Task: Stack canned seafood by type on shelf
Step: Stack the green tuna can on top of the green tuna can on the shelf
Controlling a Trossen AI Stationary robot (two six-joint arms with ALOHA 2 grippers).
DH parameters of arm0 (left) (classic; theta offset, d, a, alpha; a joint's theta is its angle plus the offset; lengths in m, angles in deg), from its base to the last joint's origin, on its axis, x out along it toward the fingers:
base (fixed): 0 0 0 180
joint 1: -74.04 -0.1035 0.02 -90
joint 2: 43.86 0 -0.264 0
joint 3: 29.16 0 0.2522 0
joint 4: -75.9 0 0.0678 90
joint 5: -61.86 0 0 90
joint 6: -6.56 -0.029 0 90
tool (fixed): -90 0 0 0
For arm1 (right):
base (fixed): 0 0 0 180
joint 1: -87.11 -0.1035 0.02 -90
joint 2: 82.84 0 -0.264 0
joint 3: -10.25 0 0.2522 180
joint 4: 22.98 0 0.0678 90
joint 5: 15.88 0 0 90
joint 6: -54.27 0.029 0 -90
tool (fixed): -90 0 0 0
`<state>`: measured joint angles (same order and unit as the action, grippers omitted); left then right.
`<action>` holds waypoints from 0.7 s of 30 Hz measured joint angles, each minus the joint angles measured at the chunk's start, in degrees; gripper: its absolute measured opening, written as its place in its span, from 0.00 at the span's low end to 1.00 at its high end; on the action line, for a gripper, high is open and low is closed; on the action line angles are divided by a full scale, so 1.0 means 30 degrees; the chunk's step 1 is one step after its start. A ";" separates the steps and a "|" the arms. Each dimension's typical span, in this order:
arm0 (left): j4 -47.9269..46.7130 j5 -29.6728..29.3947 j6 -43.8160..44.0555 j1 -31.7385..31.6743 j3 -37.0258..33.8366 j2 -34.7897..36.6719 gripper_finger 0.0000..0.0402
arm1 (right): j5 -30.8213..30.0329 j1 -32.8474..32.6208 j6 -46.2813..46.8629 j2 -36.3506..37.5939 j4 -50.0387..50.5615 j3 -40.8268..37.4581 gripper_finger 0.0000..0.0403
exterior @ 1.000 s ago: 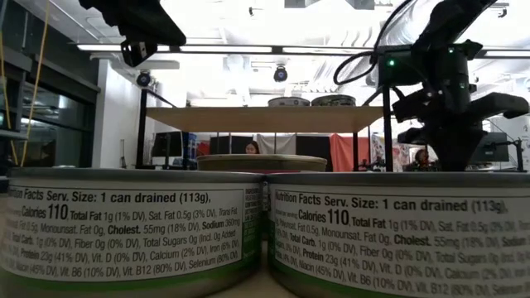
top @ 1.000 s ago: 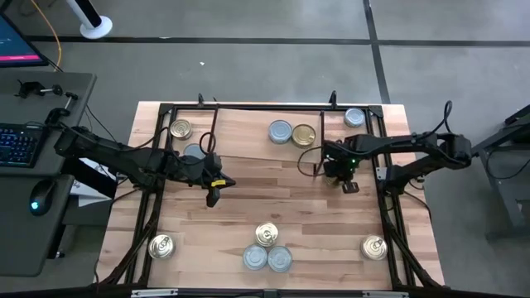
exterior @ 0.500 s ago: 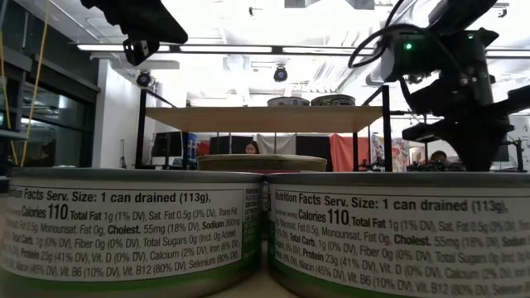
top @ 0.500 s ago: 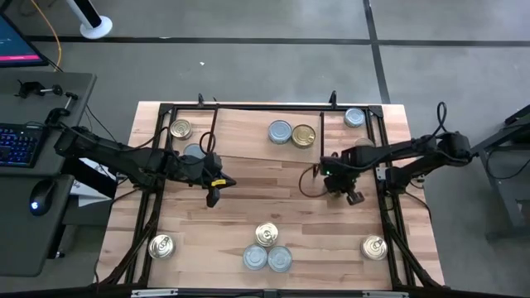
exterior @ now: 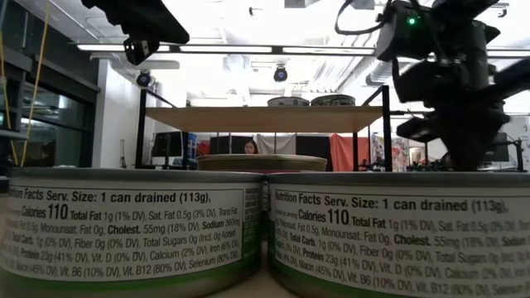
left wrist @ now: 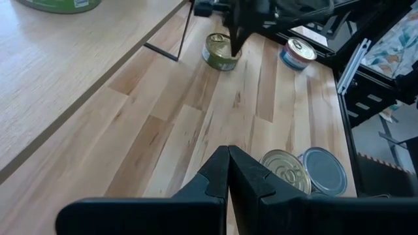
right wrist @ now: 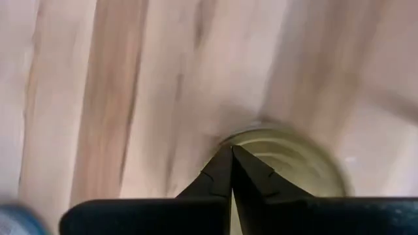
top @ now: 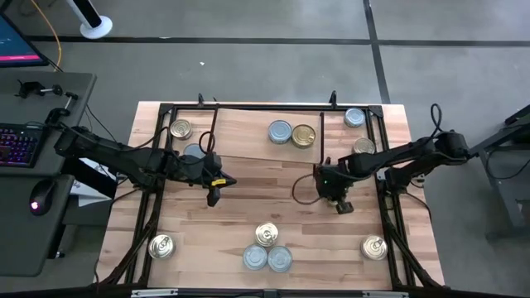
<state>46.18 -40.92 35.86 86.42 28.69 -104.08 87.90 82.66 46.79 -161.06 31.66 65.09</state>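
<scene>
Shelf [top: 248, 136]: light-wood board on black wire legs, at 12 o'clock of the table. On it, two tins [top: 281, 132] stood side by side. Three tins [top: 267, 235] clustered at 6 o'clock; others scattered.

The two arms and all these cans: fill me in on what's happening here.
A two-armed robot is sorting seafood tins onto a low wooden shelf. Two cans sit side by side on the shelf top; others are scattered on the table, including a cluster of three near the front edge. The right gripper is shut and empty over the middle of the table, above a gold can in its wrist view. The left gripper hangs shut and empty near the shelf.
</scene>
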 joint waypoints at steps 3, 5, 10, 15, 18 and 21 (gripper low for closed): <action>0.0000 0.0000 -0.0002 0.0000 0.0000 0.0000 0.00 | 0.0119 -0.1031 0.0216 -0.0597 0.0364 0.0060 0.00; -0.0007 0.0000 0.0004 0.0006 0.0000 0.0000 0.00 | 0.0189 -0.1772 0.0578 -0.1021 0.0371 0.0124 0.00; -0.0005 0.0000 0.0005 0.0000 0.0000 0.0000 0.00 | 0.0457 -0.3494 0.2380 -0.1507 -0.0838 0.0095 0.00; 0.0006 -0.0007 0.0005 0.0000 0.0000 0.0000 0.00 | 0.0528 -0.4930 0.4236 -0.1570 -0.3176 0.0055 0.00; 0.0025 -0.0055 0.0005 0.0000 0.0000 0.0000 0.00 | 0.0196 -0.5432 0.5152 -0.1818 -0.4685 0.0036 0.00; 0.0464 -0.0421 0.0013 0.0000 0.0000 0.0000 0.00 | -0.0213 -0.5557 0.6386 -0.2407 -0.6416 0.0036 0.00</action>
<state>47.57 -42.18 35.90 86.42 28.69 -104.08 87.26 65.99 65.95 -168.28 12.41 65.20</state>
